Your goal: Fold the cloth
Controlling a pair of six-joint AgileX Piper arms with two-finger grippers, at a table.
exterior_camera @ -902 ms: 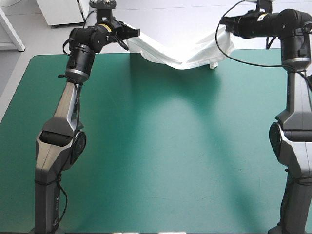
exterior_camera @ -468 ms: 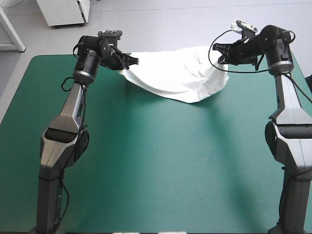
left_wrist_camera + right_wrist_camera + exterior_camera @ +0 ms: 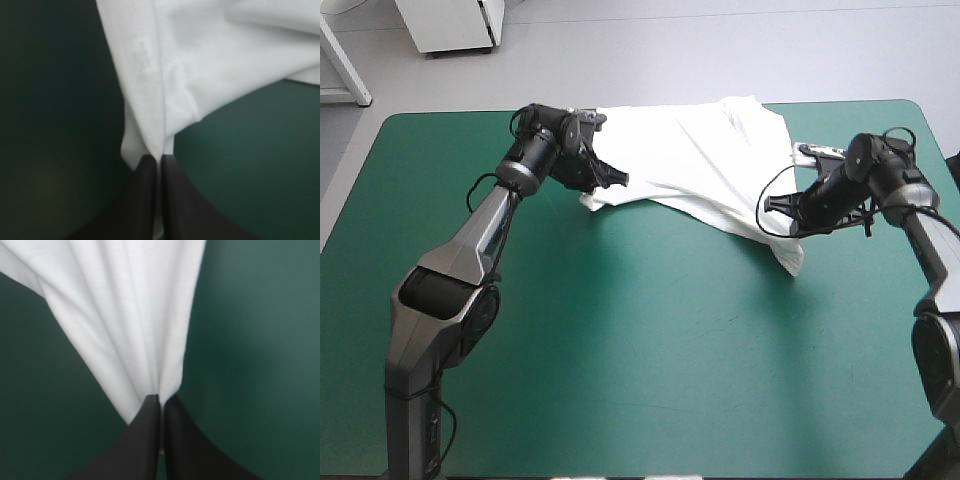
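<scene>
On the far left part of the worktop (image 3: 620,350), my left pincer (image 3: 617,180) is clenched on an edge of the T-shirt (image 3: 690,160). Its wrist camera shows a hem and a seam running straight into the black fingers (image 3: 145,200), with the sheet nipped between them. From there the white shirt lies across the far middle of the worktop, reaching the far edge. Much of it rests on the teal-green cover, in long soft ridges that slant toward the right. On the right side, closer to the near edge than its partner, my right pincer (image 3: 783,232) is likewise clamped on the shirt. Gathered pleats lead into its tips, and a small tail of fabric droops past it onto the cover.

I read this as the laying-out step: the shirt is held at two points and is not yet flat enough to fold. The next move, as I judge it, calls for drawing both pincers low and a little apart toward the near edge. The left one needs to come level with the right, so the ridges pull out and the shirt lands square before I let go.
</scene>
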